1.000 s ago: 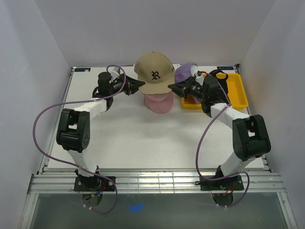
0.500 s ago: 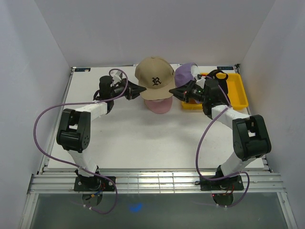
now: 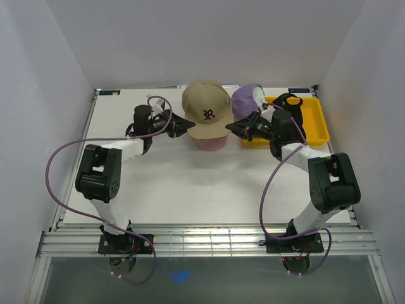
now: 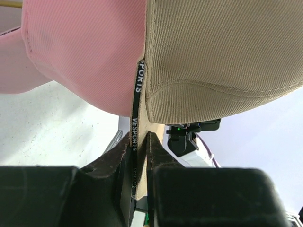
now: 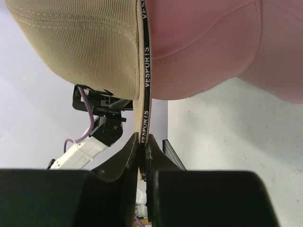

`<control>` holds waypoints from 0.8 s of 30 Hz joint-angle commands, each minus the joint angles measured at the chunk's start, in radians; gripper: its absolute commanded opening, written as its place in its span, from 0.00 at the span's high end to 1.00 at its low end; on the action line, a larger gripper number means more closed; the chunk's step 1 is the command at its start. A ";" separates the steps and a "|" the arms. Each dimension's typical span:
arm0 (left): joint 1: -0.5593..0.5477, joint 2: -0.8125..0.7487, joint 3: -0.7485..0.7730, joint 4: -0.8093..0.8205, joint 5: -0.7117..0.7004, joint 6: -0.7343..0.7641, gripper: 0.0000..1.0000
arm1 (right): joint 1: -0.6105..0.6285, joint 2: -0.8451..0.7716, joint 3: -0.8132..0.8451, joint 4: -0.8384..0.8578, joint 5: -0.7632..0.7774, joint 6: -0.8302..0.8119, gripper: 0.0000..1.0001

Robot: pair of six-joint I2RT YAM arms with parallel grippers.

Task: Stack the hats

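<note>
A tan hat with a black letter logo hangs right over the pink hat, covering most of it. My left gripper is shut on the tan hat's left rim and my right gripper on its right rim. In the left wrist view the jaws pinch the tan rim and its black inner band, with the tan crown beside the pink hat. The right wrist view shows my right gripper holding the same band, tan hat left, pink hat right. A purple hat sits behind the right gripper.
A flat yellow tray lies at the back right, beside the right arm. White walls close in the table on three sides. Each wrist view catches the opposite arm beyond the held rim.
Both grippers have come down and toward the camera with the tan hat, so it now hides most of the pink hat. The grips are unchanged.
</note>
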State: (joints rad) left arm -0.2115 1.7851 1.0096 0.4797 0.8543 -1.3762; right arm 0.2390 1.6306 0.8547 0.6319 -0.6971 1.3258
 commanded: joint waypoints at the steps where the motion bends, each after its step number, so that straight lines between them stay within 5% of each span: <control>1: 0.021 -0.052 -0.028 -0.018 0.051 0.057 0.99 | -0.060 -0.005 -0.036 -0.001 0.082 -0.054 0.92; 24: 0.021 -0.013 -0.080 -0.064 0.011 0.094 1.00 | -0.079 0.083 -0.103 -0.037 0.103 -0.134 0.92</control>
State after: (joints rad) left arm -0.2249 1.7878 0.9546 0.4637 0.8650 -1.3197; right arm 0.2264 1.6691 0.7719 0.6876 -0.7132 1.2598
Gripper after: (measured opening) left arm 0.230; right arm 0.107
